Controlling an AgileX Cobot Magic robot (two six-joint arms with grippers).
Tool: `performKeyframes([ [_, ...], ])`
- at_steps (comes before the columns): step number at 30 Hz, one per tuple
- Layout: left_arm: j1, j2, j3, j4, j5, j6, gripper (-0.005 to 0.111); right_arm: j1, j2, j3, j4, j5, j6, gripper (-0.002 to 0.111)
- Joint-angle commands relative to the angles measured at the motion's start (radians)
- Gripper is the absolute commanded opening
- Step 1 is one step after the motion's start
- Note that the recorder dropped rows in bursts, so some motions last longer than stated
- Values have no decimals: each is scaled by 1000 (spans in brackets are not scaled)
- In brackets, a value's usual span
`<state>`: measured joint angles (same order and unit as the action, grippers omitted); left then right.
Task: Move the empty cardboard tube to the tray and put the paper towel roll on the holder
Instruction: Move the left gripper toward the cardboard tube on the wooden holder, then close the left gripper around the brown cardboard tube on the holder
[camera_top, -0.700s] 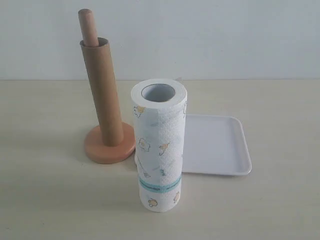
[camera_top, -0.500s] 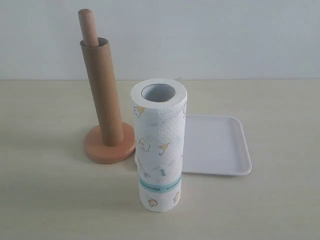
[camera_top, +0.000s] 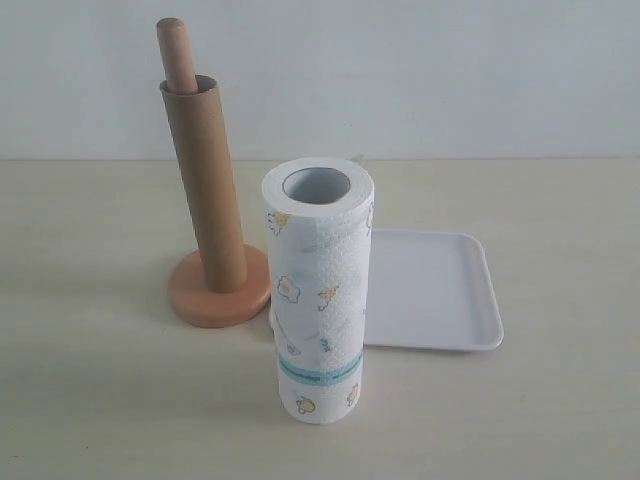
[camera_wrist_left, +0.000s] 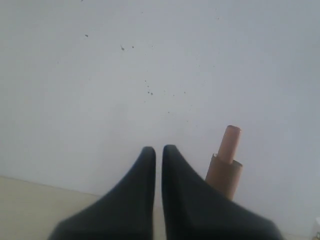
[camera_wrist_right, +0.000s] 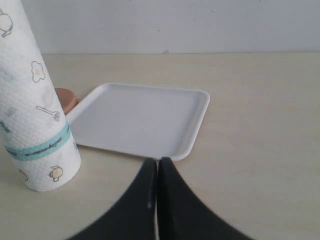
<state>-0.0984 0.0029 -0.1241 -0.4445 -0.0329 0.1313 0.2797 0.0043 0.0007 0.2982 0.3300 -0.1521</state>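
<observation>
Beige table (camera_top: 100, 400): the tray (camera_top: 490, 300) lies beside the holder (camera_top: 195, 295), the paper towel roll (camera_top: 318, 300) near it. Over the holder's pole sits the empty cardboard tube (camera_top: 205, 190); we judge it light and crushable, so grip gently near its top. Both the left gripper (camera_wrist_left: 158, 152) and right gripper (camera_wrist_right: 156, 165) are closed, empty.

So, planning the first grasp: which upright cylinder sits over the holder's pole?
The brown cardboard tube, sleeved over the wooden pole; the white printed paper towel roll stands free.

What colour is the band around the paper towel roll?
Teal, with the band near the bottom of the roll; clearest in the right wrist view.
</observation>
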Motion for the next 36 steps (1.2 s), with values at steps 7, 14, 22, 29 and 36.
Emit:
performKeyframes([
  [7, -5, -3, -13, 15, -365, -315, 4, -2, -4, -1, 1, -8, -4, 0],
  [14, -5, 283, -239, 404, -290, -545, 4, -2, -4, -1, 1, -8, -4, 0],
  [22, -5, 701, -372, 866, -306, -769, 4, -2, -4, -1, 1, -8, -4, 0],
  [29, -5, 1046, -290, 919, -729, -729, 4, -2, -4, -1, 1, -8, -4, 0],
  [36, -5, 1337, -259, 874, -902, -506, 4, -2, -4, -1, 1, -8, -4, 0],
])
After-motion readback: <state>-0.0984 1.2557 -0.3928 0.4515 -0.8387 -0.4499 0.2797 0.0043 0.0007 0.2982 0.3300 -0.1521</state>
